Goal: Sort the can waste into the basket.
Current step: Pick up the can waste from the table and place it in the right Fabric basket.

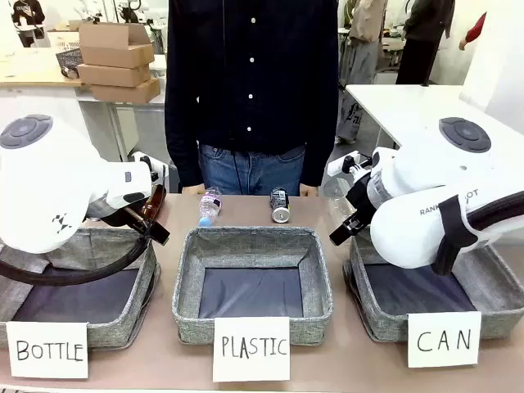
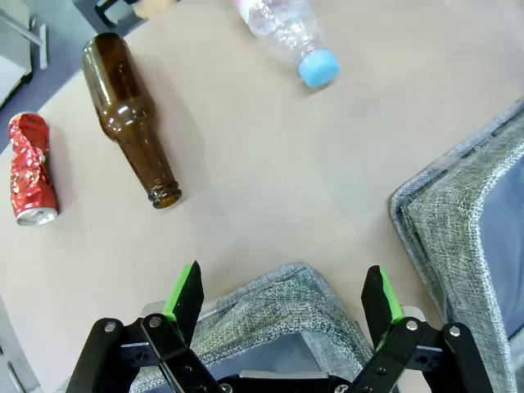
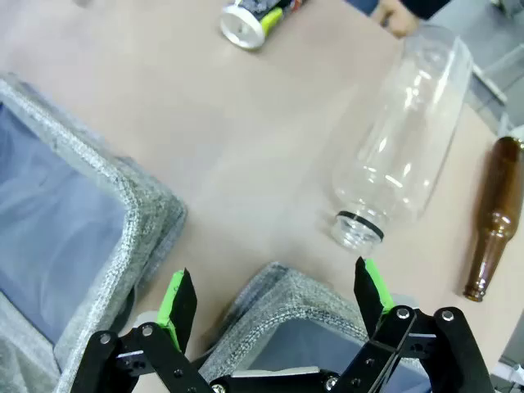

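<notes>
A black and silver can (image 1: 280, 205) lies on the far side of the table in front of the person; the right wrist view catches its silver end (image 3: 250, 18). In the left wrist view a crushed red can (image 2: 31, 180) lies on the table beside a brown glass bottle (image 2: 131, 115). The grey basket (image 1: 385, 323) signed "CAN" stands at the front right, with its corner (image 3: 282, 307) under my right gripper (image 3: 274, 299), which is open and holds nothing. My left gripper (image 2: 282, 299) is also open and holds nothing, above the corner of the "BOTTLE" basket (image 2: 278, 307).
The "PLASTIC" basket (image 1: 254, 315) stands in the middle and the "BOTTLE" basket (image 1: 115, 332) at the left. A capped clear bottle (image 1: 210, 205), an uncapped clear bottle (image 3: 401, 139) and another brown bottle (image 3: 491, 217) lie on the table. The person's hands (image 1: 309, 190) rest at the far edge.
</notes>
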### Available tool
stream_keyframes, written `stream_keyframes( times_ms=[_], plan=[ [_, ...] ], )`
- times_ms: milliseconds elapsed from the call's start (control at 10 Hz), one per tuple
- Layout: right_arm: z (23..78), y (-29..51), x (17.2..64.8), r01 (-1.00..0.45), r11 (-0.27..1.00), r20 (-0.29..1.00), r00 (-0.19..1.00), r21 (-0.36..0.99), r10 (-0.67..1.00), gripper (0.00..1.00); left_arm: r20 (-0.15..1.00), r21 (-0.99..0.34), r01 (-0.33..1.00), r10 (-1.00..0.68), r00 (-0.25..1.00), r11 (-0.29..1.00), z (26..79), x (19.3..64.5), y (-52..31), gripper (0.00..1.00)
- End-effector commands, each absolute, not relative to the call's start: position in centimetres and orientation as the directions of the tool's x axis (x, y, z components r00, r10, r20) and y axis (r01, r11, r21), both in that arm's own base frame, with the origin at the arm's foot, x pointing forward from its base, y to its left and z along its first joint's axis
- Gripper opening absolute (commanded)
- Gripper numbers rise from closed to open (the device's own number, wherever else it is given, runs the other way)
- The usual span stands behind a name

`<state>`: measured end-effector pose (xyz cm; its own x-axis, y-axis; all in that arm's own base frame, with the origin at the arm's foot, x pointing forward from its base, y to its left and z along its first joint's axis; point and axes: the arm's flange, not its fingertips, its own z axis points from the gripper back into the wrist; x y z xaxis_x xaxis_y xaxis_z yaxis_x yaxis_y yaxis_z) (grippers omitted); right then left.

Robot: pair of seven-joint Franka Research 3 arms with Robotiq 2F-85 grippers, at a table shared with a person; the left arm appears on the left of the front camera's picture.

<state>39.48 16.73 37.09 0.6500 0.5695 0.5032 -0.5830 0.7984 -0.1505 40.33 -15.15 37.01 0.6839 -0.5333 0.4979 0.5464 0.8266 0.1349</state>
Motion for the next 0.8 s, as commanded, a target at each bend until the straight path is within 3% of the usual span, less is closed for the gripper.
stream_keyframes(
  times_ms=[0,700],
  plan=[
    [37.10,16.73,39.48,-0.583,0.798,0.503,0.650,-0.151,0.569,1.00,0.498,0.135,0.546,-0.533,0.684,0.827,37.01,40.33,-15.16,1.00],
    [37.10,16.73,39.48,-0.583,0.798,0.503,0.650,-0.151,0.569,1.00,0.498,0.135,0.546,-0.533,0.684,0.827,37.01,40.33,-15.16,1.00]
  ],
)
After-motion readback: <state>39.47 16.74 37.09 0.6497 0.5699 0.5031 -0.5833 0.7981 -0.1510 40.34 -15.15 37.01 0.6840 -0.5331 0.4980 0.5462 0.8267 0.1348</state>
